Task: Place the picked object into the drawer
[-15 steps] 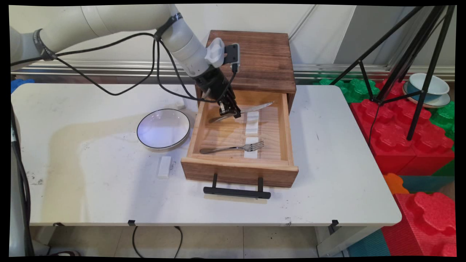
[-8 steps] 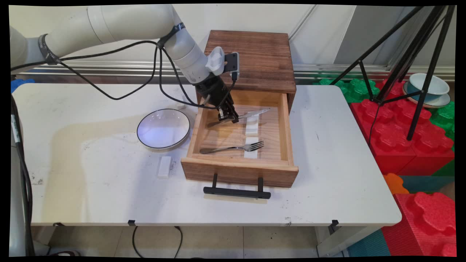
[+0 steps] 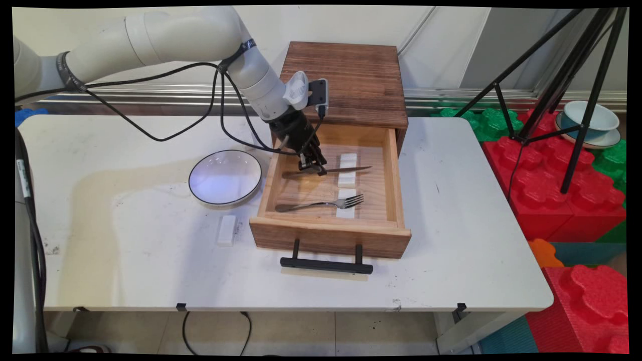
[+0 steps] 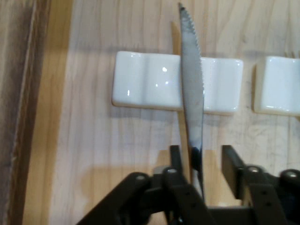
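My gripper (image 3: 314, 169) hangs low in the open wooden drawer (image 3: 328, 238), over the handle end of a table knife (image 3: 351, 169). The knife lies level across a white cutlery rest (image 3: 347, 159), with its serrated blade (image 4: 192, 84) pointing away from the hand. In the hand view the gripper (image 4: 202, 158) is open: the left finger (image 4: 176, 159) is close beside the knife and the right finger (image 4: 231, 161) stands apart from it. A fork (image 3: 321, 204) lies nearer the drawer's front, its tines on a second white rest (image 3: 346, 210).
The drawer sticks out of a dark wooden cabinet (image 3: 351, 75) at the back. A black-rimmed white plate (image 3: 225, 176) sits left of the drawer, and a third white rest (image 3: 226, 229) lies in front of it. A tripod (image 3: 577, 115) and red foam blocks (image 3: 562, 200) stand off the table's right.
The knife was held tilted, blade tip raised; it has come down level onto the white rest. The gripper moved slightly left and lower, and its fingers have parted from the knife.
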`<state>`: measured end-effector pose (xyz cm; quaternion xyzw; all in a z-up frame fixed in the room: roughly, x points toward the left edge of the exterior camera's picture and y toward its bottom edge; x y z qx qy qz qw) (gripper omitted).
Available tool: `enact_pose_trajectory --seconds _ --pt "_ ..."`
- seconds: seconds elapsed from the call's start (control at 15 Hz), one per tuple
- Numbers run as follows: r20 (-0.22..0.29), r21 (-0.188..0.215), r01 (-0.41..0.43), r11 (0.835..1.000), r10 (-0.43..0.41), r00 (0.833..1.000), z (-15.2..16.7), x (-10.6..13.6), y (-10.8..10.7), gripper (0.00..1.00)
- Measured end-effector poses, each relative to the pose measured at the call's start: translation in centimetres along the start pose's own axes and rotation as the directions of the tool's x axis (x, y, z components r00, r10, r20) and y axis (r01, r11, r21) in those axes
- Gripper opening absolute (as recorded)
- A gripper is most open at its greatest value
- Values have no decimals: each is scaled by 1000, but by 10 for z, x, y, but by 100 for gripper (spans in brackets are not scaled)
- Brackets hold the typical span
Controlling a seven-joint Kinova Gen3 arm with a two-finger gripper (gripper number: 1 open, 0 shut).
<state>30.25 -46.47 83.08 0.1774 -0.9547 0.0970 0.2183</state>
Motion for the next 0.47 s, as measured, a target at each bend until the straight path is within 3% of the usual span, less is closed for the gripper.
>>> enact_pose_trajectory --seconds 0.47 --pt "-8 6 14 1000 -14 1000 2 0 0 100"
